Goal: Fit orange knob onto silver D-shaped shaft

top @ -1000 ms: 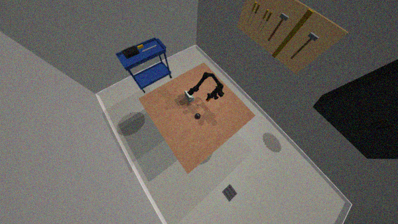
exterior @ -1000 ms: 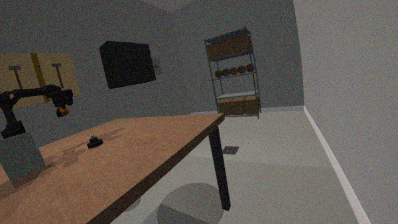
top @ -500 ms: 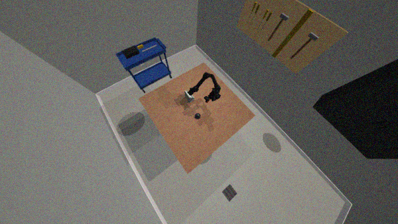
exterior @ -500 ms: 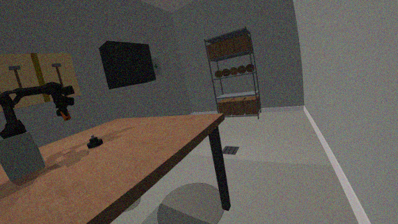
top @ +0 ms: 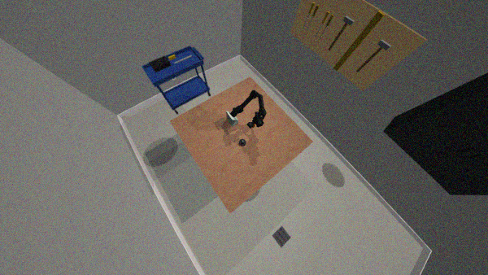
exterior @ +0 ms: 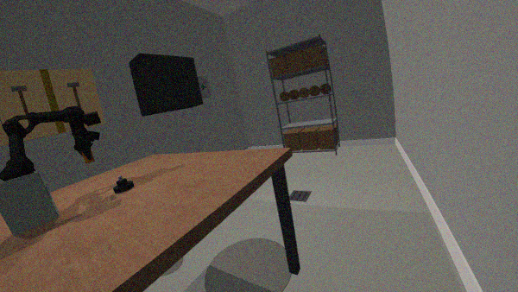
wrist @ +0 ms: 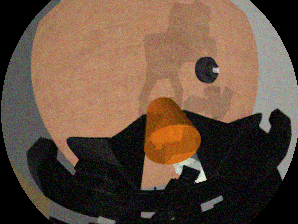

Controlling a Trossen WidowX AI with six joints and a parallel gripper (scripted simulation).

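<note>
Gripping the orange knob well above the table.

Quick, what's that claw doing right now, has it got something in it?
Gripper: closed on the orange knob, held in the air above the table, not yet over the round pedestal.

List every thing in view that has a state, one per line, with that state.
hand: shut on the orange knob, held in the air above the table
orange knob: gripped, lifted, not on the shaft
round pedestal: on the table, bare, no knob fitted
silver shaft: uncovered; its flat side is too small to tell
blue cart: standing beside the table, items on its top shelf
</note>
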